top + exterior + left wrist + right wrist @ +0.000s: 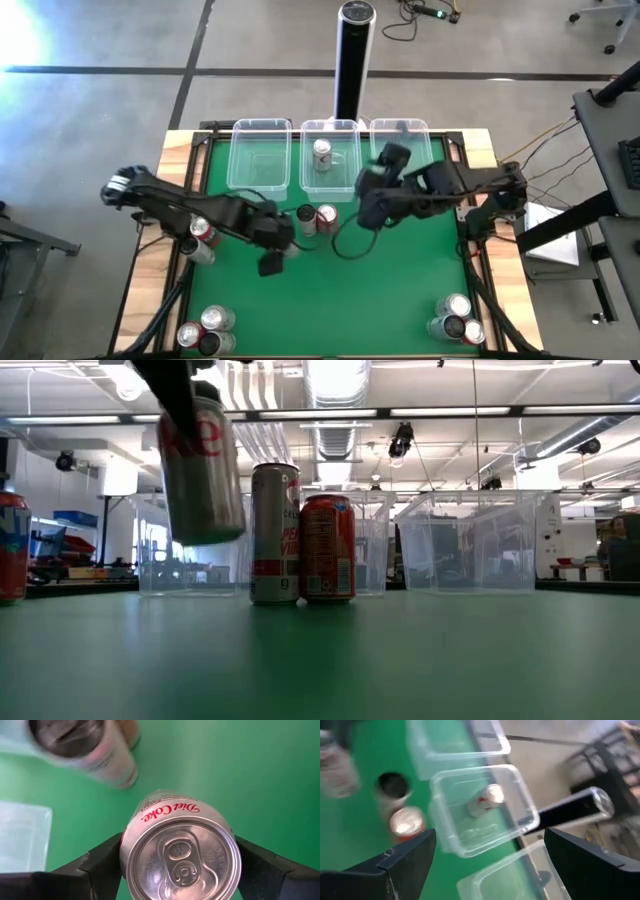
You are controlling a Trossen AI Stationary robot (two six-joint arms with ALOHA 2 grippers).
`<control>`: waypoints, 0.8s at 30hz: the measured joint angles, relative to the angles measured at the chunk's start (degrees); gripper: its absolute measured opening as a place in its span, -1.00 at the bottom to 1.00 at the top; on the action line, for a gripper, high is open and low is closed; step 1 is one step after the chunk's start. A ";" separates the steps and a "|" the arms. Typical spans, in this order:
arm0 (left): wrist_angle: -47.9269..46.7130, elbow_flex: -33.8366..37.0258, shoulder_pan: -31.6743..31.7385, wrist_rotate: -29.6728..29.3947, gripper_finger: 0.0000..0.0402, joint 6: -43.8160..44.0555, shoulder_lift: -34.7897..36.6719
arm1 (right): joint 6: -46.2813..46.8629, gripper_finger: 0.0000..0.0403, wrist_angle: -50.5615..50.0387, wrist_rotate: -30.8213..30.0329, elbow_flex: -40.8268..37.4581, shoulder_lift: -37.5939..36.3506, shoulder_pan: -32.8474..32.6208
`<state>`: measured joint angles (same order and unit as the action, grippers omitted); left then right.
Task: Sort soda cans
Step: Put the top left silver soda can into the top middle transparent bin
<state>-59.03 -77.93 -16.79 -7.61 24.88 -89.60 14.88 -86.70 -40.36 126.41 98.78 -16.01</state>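
Silver-white Diet Coke can point(181, 851) is sitting clamped between the left gripper's point(181, 865) two dark fingers, lifted clear of the green felt table point(420, 660) beside a tall silver can point(275, 533) and a red can point(328, 548) standing together. Right gripper point(487, 855) is hovering, fingers spread and empty, to the right of the middle clear plastic tub point(485, 810), which is holding one can point(485, 800).

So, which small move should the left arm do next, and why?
Probably carry the Diet Coke can toward one of the clear tubs. The left gripper is shut on it, and the low view shows it lifted off the green table. The middle tub already holds one can. The right gripper is open to the right of it.
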 joint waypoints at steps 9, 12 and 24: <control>0.51 -10.27 -3.15 1.06 0.43 1.78 -16.00 | 5.37 0.80 -2.93 3.72 -5.93 -0.10 -10.27; 1.12 -12.70 -3.39 1.05 0.43 1.06 -19.09 | 12.73 0.80 -3.16 6.53 -8.30 -0.90 -13.32; 5.81 -13.44 -3.68 0.11 0.58 -0.36 -21.93 | 38.18 0.80 -1.87 14.79 -14.90 -0.72 -24.31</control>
<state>-53.22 -91.37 -20.47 -7.50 24.51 -111.52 53.06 -88.57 -25.57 111.51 98.06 -40.32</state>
